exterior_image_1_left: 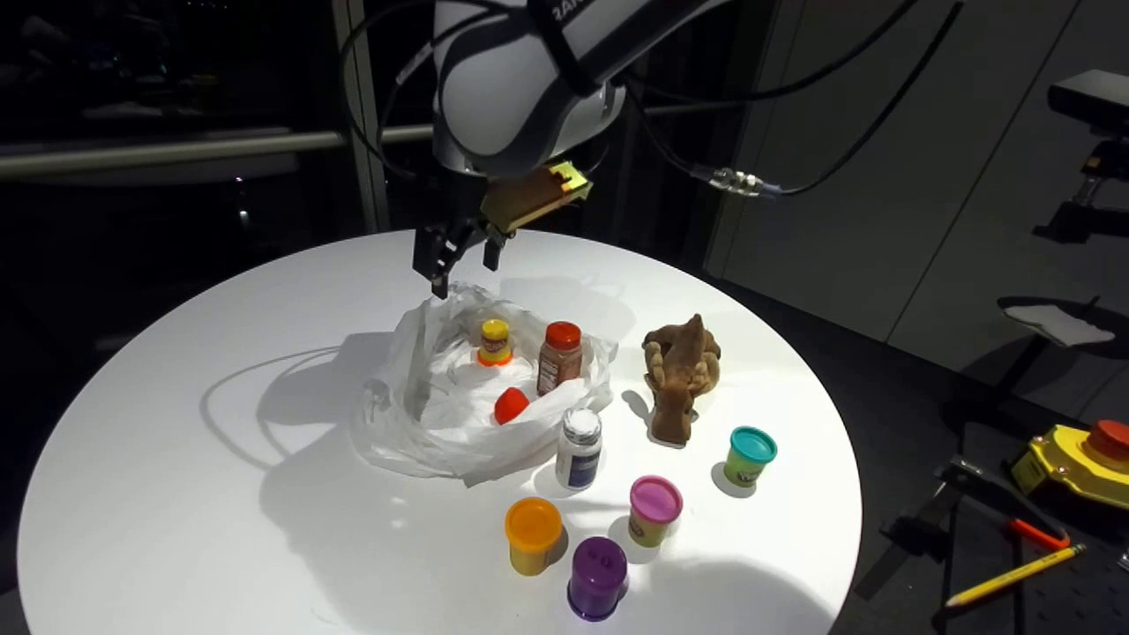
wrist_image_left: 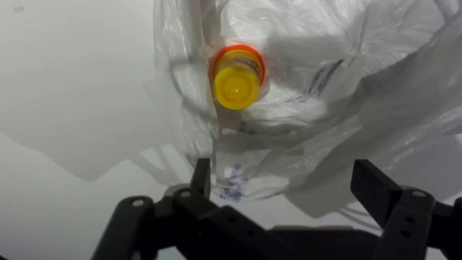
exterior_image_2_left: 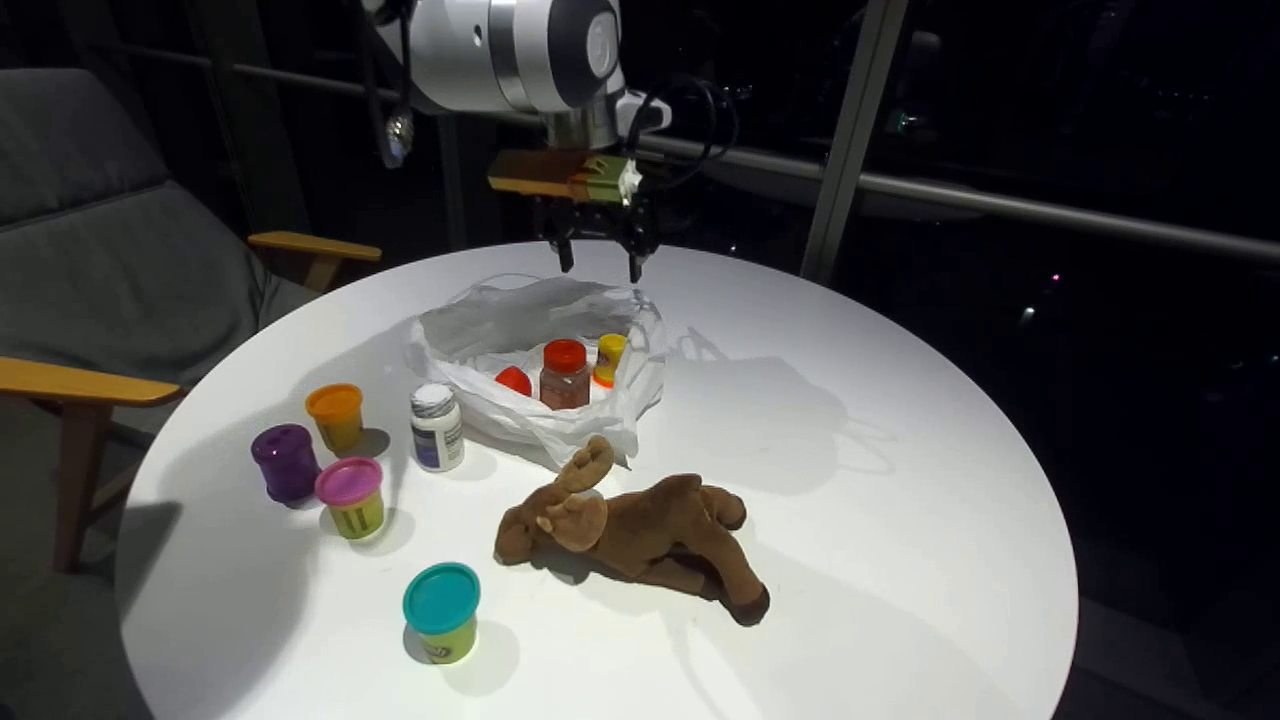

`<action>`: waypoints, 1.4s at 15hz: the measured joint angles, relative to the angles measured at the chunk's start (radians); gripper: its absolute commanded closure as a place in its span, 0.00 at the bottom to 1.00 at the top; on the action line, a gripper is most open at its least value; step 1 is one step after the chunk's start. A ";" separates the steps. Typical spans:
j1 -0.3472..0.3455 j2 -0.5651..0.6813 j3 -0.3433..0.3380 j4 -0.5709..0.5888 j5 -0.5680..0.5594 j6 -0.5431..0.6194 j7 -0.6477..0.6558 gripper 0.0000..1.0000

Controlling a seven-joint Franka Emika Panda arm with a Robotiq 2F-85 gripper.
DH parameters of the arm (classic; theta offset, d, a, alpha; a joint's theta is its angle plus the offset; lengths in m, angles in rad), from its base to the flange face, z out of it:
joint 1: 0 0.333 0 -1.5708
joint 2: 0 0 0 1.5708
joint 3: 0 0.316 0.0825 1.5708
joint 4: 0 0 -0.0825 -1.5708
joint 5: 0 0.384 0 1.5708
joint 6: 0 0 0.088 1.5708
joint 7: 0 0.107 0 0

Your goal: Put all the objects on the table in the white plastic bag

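Most likely a robotics lab with a lounge feel. A robot arm (exterior_image_1_left: 507, 97) hangs over a white bench (exterior_image_1_left: 159, 459). Beside the bench, in an exterior view, sit a yellow box (exterior_image_1_left: 1063, 463) with a red button (exterior_image_1_left: 1110, 439) and a boxy device (exterior_image_1_left: 1092, 97) on a stand (exterior_image_1_left: 1072, 223). A grey armchair (exterior_image_2_left: 90, 250) with wooden armrests (exterior_image_2_left: 85, 382) stands by the bench; dark glass (exterior_image_2_left: 1050, 120) and a metal rail (exterior_image_2_left: 1000, 205) lie beyond the bench.

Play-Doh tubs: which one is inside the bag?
The yellow-topped tub, orange-rimmed below; the orange tub, purple tub, pink-lidded tub and teal-lidded tub stand outside.
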 measured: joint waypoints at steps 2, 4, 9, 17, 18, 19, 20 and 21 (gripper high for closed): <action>0.022 -0.094 0.005 -0.075 0.000 0.000 0.001 0.00; 0.045 -0.189 0.019 -0.170 0.000 -0.006 0.002 0.00; 0.086 -0.380 0.113 -0.443 0.020 -0.008 0.007 0.00; 0.093 -0.500 0.169 -0.818 0.043 0.031 -0.003 0.00; 0.090 -0.501 0.169 -0.844 0.050 0.047 -0.015 0.00; 0.087 -0.501 0.170 -0.865 0.059 0.068 -0.030 0.00; 0.083 -0.501 0.171 -0.882 0.064 0.093 -0.044 0.00; 0.079 -0.501 0.172 -0.895 0.069 0.120 -0.056 0.00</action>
